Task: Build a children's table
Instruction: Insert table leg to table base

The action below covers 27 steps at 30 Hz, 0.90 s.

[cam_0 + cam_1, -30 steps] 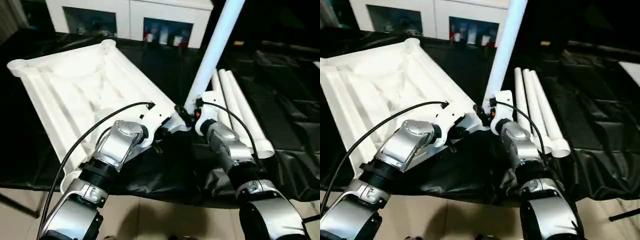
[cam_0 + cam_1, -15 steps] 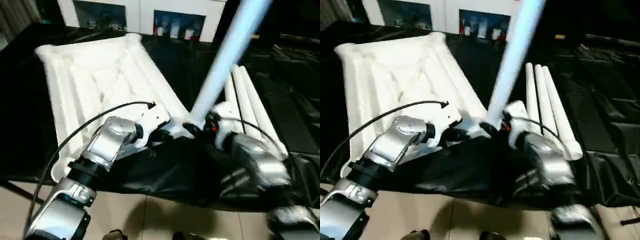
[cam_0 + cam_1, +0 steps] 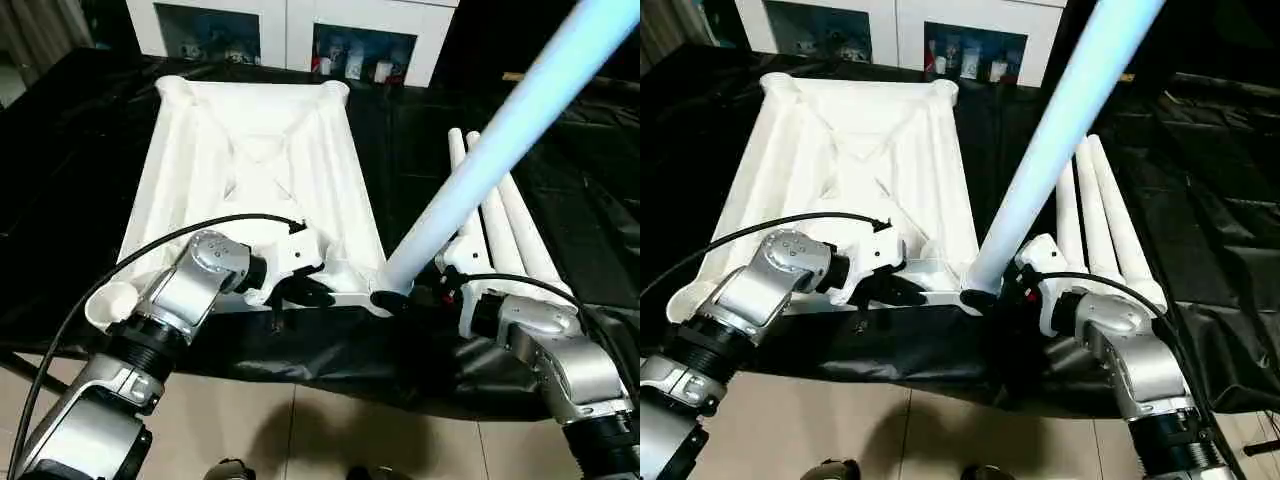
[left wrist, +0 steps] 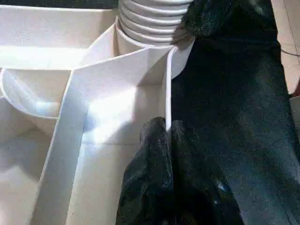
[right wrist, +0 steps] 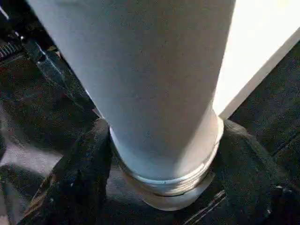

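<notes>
The children's table top (image 3: 250,170) lies upside down on the black sheet, ribs up. My left gripper (image 3: 318,294) is shut on the thin rim wall of its near edge, and the fingers (image 4: 157,154) pinch that wall. A pale-blue leg (image 3: 490,160) slants up to the right from the top's near right corner. My right gripper (image 3: 400,298) is shut around the leg's lower end, with black fingers (image 5: 79,178) on both sides of the leg (image 5: 140,70). The threaded end (image 4: 150,18) sits at the corner socket; how deep it sits is hidden.
Three more white legs (image 3: 500,215) lie side by side on the sheet right of the top. A white glass-door cabinet (image 3: 290,25) stands behind the work table. The work table's front edge (image 3: 330,375) runs just below my grippers, with tiled floor beneath.
The view has shifted. The table top's far end has swung to the right and now lies square to me. The held leg leans further right. Both grips are unchanged.
</notes>
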### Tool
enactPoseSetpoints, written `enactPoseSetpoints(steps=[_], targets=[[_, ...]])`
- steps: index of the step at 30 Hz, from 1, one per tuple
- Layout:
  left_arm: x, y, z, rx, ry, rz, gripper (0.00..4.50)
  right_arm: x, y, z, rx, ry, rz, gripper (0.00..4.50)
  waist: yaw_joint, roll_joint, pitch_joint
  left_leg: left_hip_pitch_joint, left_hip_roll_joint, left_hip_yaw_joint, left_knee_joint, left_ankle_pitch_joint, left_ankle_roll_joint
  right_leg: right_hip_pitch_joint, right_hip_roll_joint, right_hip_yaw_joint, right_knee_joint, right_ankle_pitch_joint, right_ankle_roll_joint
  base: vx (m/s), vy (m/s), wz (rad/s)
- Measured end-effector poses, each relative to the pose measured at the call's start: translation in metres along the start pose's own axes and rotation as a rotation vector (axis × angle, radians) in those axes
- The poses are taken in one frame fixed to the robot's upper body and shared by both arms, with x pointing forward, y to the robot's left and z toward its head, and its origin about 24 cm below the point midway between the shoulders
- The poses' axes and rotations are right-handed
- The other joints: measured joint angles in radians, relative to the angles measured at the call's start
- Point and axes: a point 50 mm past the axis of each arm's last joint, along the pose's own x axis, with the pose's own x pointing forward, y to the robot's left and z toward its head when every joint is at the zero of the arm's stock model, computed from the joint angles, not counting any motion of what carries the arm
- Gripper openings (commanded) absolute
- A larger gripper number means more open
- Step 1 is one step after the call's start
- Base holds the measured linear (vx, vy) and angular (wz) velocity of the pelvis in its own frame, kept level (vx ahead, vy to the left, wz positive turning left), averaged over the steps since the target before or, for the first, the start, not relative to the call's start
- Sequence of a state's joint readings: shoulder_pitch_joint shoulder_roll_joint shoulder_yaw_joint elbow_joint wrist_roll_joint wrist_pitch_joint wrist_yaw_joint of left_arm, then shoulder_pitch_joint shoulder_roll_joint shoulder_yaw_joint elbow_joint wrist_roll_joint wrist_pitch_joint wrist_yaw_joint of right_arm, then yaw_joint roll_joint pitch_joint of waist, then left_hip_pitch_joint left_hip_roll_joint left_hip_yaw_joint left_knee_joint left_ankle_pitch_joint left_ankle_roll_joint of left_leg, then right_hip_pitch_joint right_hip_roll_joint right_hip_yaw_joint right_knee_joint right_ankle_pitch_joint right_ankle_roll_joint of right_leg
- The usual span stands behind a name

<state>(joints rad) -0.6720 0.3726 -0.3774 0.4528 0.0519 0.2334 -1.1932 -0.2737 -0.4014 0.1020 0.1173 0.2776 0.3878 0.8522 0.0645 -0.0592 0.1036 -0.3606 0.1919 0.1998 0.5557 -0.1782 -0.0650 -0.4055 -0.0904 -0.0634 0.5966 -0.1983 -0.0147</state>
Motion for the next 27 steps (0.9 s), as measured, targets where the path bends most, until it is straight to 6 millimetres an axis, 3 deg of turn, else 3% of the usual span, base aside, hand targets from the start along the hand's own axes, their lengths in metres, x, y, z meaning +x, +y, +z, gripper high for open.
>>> enactPoseSetpoints(steps=[6,20,24,27], targets=[[-0.001,0.0,-0.001,0.015,0.001,-0.005,0.0,-0.001,0.001,-0.001,0.005,-0.002,-0.001,2.84,0.001,0.0,0.0,0.0,0.0,0.0,0.003,0.0,0.0,0.0,0.0,0.0,0.003,0.0,0.0,0.0,0.0,0.0],[-0.008,-0.003,-0.009,0.032,0.023,-0.081,0.0,0.0,0.009,-0.006,0.003,0.026,0.091,2.81,0.002,-0.003,-0.002,-0.001,0.0,-0.001,0.013,0.0,0.001,0.0,-0.001,0.0,0.012,0.0,0.0,0.0,0.0,0.0],[-0.009,-0.002,-0.012,0.008,0.033,-0.072,0.0,0.009,0.007,-0.008,0.046,0.013,0.083,2.8,-0.006,-0.009,-0.005,0.003,0.0,-0.001,0.014,0.0,0.0,0.002,-0.001,0.001,0.014,0.0,0.0,0.0,0.0,0.0],[-0.005,0.005,-0.015,-0.071,0.041,0.02,0.0,0.028,-0.001,-0.011,0.118,-0.006,-0.012,2.8,-0.025,-0.016,-0.009,0.007,0.0,-0.002,0.014,-0.003,-0.007,0.007,-0.001,0.001,0.014,0.0,0.001,0.0,0.0,0.0]])
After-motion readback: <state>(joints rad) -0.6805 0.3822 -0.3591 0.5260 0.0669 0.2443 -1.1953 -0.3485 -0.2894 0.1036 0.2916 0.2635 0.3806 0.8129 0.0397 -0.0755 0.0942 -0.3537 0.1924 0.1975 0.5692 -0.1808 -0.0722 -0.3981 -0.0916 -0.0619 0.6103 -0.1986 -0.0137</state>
